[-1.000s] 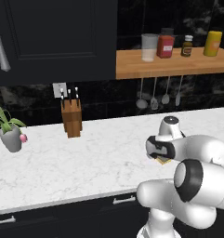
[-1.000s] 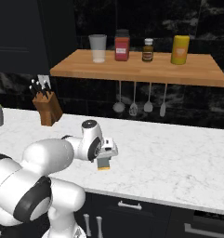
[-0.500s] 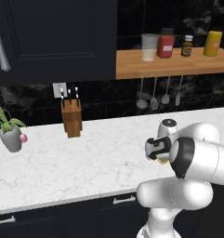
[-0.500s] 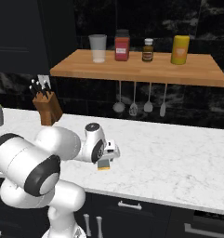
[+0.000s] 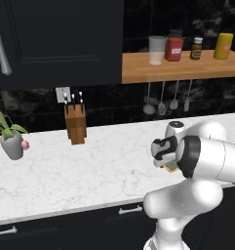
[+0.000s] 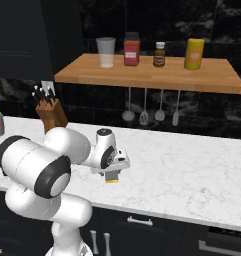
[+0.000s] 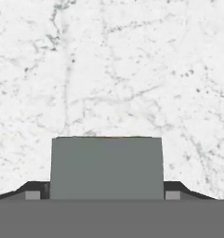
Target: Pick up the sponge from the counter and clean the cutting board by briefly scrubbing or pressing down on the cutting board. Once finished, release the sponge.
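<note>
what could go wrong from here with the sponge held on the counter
The end effector holds the sponge on bare counter, and no cutting board appears beneath it in the hand view. Pressing down here would probably scrub marble rather than the board. The fingers grip only the sponge's sides, so a hard press might shift it in the grip.

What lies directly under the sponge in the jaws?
Under the sponge, white marble counter and no cutting board; the sponge covers the patch right below it.
</note>
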Available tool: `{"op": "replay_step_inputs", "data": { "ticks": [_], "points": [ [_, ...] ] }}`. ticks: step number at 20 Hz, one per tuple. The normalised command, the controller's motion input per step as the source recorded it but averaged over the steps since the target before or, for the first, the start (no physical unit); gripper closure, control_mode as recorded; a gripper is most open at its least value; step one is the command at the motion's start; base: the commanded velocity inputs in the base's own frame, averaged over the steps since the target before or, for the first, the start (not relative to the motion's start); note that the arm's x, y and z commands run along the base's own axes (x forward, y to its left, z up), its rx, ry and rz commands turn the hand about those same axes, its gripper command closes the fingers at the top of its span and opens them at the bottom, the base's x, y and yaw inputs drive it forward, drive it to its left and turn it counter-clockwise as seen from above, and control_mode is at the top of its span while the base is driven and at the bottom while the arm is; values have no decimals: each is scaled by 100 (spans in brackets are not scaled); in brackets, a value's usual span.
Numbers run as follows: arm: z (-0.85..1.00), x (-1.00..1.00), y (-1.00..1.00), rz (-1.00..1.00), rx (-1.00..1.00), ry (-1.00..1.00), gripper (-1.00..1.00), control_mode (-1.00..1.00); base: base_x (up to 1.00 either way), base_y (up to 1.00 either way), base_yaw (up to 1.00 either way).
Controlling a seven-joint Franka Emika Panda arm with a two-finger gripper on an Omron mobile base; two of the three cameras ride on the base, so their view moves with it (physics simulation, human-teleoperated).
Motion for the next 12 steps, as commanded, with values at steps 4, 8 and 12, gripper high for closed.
{"op": "replay_step_inputs", "data": {
  "ticks": [4, 8, 12],
  "points": [
    [-42, -11, 0, 2, 0, 0, 100, -100, 0, 0, 0],
    [-9, -44, 1, 0, 0, -6, 100, -100, 0, 0, 0],
    [59, -18, 7, 0, 0, -3, 100, -100, 0, 0, 0]
  ]
}}
